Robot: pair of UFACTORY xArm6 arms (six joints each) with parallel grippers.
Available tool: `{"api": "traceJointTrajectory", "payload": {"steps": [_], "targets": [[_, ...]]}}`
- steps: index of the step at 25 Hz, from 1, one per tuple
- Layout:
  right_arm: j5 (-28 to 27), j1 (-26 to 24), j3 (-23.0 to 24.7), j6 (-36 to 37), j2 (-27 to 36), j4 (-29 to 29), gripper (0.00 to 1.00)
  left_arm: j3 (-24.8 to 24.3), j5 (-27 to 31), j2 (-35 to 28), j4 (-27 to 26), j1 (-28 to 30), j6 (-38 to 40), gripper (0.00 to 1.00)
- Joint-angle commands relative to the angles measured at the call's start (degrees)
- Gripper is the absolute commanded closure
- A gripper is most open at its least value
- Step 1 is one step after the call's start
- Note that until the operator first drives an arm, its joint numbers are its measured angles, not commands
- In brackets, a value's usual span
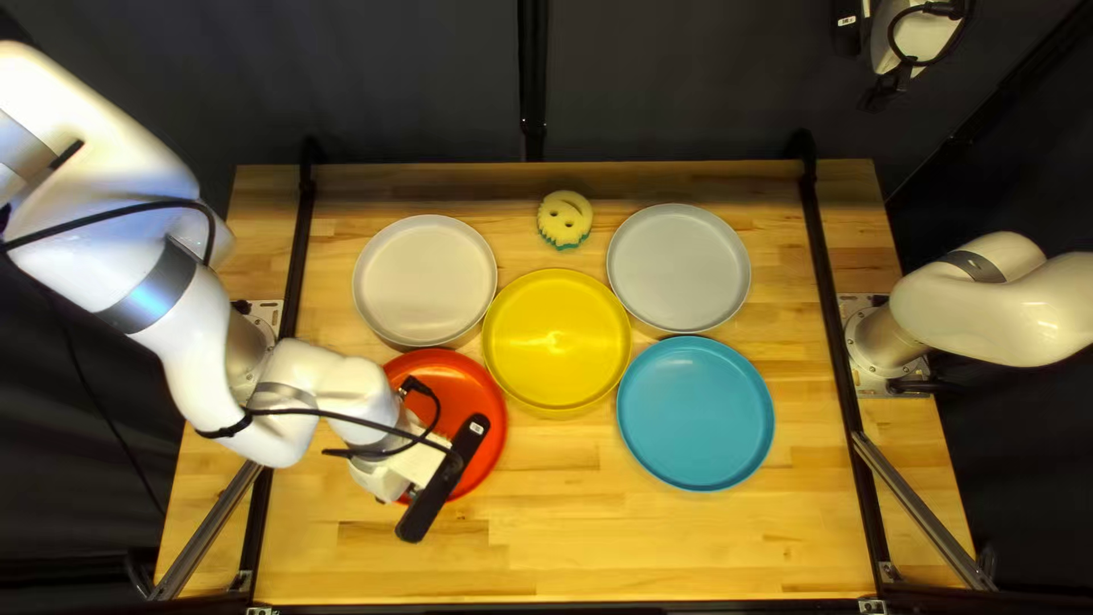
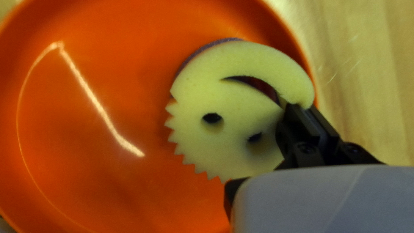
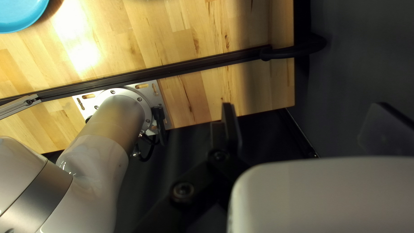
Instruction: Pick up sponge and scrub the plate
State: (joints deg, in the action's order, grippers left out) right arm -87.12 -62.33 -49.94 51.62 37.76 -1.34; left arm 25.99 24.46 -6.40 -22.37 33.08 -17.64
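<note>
Over the red plate (image 2: pixel 86 51), the sponge (image 2: pixel 237 108), likely light and squashy, best held across its thickness, was pinched at its edge by the nearly closed left gripper (image 2: pixel 299 108); the right gripper (image 3: pixel 305 107) was spread wide, empty.

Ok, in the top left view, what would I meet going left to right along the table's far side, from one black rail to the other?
Left rail → off-white plate → yellow face-shaped sponge → light grey plate → right rail.

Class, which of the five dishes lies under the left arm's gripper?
The red plate: it alone has the left gripper above it, with a smiley sponge on or just over it.
</note>
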Motion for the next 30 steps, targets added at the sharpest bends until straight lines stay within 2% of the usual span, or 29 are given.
{"api": "traceJointTrajectory", "payload": {"steps": [1, 8, 12, 16, 25, 30], "targets": [[0.0, 0.0, 0.0, 0.0, 0.0, 0.0, 0.0, -2.05, -1.16, -0.43, -2.91, -3.69, -6.67, 1.0], [0.0, 0.0, 0.0, 0.0, 0.0, 0.0, 0.0, -3.01, -0.17, -1.59, -4.06, -10.99, -14.73, 1.0], [0.0, 0.0, 0.0, 0.0, 0.0, 0.0, 0.0, -3.42, 0.5, -1.7, -6.63, -15.59, -22.01, 1.0], [0.0, 0.0, 0.0, 0.0, 0.0, 0.0, 0.0, -1.67, -0.03, 0.48, -8.11, -15.67, -24.54, 1.0], [0.0, 0.0, 0.0, 0.0, 0.0, 0.0, 0.0, 2.05, -2.74, 4.1, -5.06, -5.96, -14.59, 1.0], [0.0, 0.0, 0.0, 0.0, 0.0, 0.0, 0.0, 2.98, -1.96, 3.27, 0.28, -1.2, -5.22, 1.0]]}}
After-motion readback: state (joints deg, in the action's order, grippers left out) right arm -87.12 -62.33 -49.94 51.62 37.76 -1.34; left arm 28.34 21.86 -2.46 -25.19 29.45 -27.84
